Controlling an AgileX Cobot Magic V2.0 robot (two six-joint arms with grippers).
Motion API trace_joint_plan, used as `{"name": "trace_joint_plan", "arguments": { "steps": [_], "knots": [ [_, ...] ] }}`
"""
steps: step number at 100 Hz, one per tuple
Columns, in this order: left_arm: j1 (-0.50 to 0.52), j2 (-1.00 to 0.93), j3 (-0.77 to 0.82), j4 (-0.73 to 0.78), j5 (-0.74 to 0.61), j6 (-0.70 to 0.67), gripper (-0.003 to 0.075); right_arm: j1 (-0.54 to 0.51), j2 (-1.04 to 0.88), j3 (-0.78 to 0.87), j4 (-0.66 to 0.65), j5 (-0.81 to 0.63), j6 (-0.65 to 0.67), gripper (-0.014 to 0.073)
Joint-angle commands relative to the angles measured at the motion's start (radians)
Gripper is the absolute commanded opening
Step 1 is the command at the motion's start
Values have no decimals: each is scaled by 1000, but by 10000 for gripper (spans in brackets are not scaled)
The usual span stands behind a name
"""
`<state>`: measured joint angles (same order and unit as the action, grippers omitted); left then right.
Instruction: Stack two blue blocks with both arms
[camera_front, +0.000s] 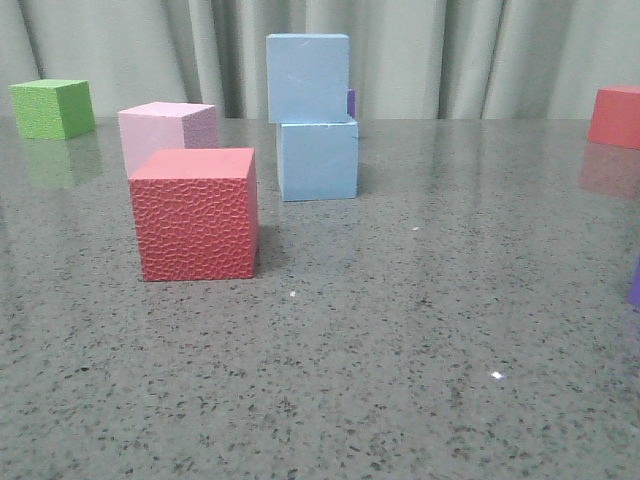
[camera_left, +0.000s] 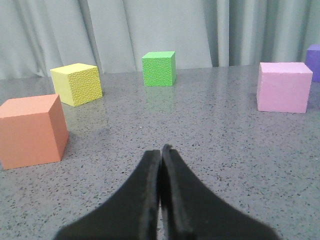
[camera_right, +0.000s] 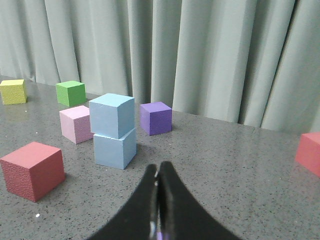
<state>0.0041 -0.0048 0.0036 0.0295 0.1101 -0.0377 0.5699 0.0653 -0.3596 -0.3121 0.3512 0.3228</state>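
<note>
Stack: two pale blue blocks stand one on the other near the far middle of the grey speckled table (camera_front: 420, 340). The upper blue block (camera_front: 308, 77) rests on the lower blue block (camera_front: 318, 160), shifted a little toward the robot's left and turned slightly, so its edges do not line up with those below.
Left gripper: the left gripper (camera_left: 161, 150) hangs low over bare table, its two black fingers pressed together with nothing between them, well apart from the stack.
Right gripper: the right gripper (camera_right: 159, 170) also has its black fingers pressed together and empty; it points toward the stack from the near side, with open table between.
Beside the stack: a pale pink cube (camera_front: 166, 135) sits just to its left, and a red textured cube (camera_front: 196, 212) stands nearer the camera in front of the pink one.
Behind the stack: a purple cube (camera_right: 156, 118), mostly hidden in the front view.
Farther off: a green cube (camera_front: 52, 108) at far left, a yellow cube (camera_left: 76, 84), an orange cube (camera_left: 31, 131), and another red cube (camera_front: 615, 116) at far right.
Backdrop: a grey-green pleated curtain (camera_right: 225, 55).
</note>
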Motion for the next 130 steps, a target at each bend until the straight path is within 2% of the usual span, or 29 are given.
{"name": "trace_joint_plan", "arguments": {
  "steps": [1, 56, 71, 81, 102, 114, 130],
  "knots": [
    [2, -36, 25, -9, -81, -1, -19, -6, 9, -22, -20, -81, -6, -69],
    [2, -36, 25, -9, -81, -1, -19, -6, 9, -19, -26, -80, -6, -69],
    [2, -36, 25, -9, -81, -1, -19, -16, 11, 18, -12, -159, -6, -69],
    [2, -36, 25, -9, -81, -1, -19, -80, 11, 57, 33, -236, -6, -69],
    [2, -36, 25, -9, -81, -1, -19, -288, 11, 177, 101, -366, -6, -69],
    [2, -36, 25, -9, -81, -1, -19, -398, 11, 248, 119, -419, -6, -69],
    [2, -36, 25, -9, -81, -1, -19, -486, 11, 320, 119, -447, -6, -69]
  ]
}}
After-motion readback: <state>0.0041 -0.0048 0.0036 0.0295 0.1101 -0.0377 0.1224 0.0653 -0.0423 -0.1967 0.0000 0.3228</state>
